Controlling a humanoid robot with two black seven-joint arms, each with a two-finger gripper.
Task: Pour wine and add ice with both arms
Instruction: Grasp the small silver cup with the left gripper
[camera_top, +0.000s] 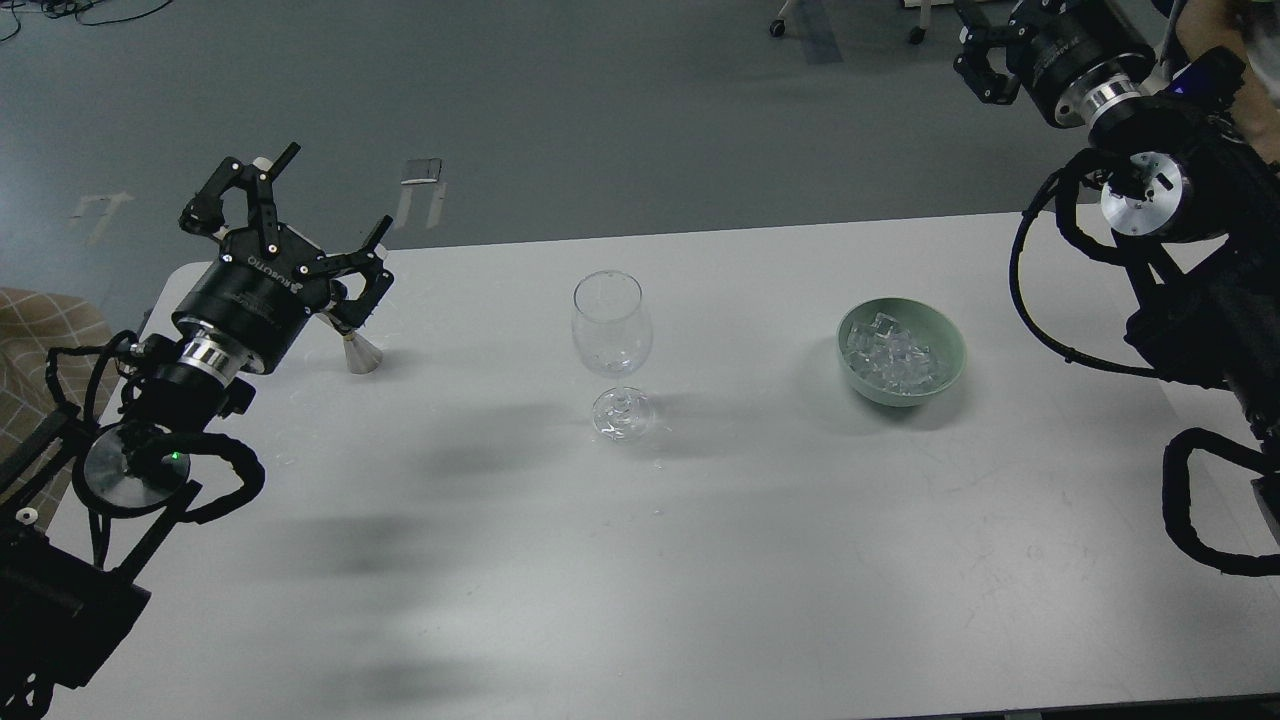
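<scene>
An empty clear wine glass (612, 340) stands upright at the middle of the white table (640, 560). A metal jigger (358, 350) stands at the left, its top hidden behind my left gripper (300, 205). That gripper is open and empty, fingers spread, just left of and above the jigger. A green bowl (902, 352) of ice cubes sits to the right of the glass. My right gripper (985, 55) is high at the top right edge, cut off by the frame, far from the bowl.
The table's far edge runs behind the glass and bowl. Grey floor lies beyond, with tape marks (420, 190) and chair wheels (778, 25). Black cable loops hang from both arms at the table's sides.
</scene>
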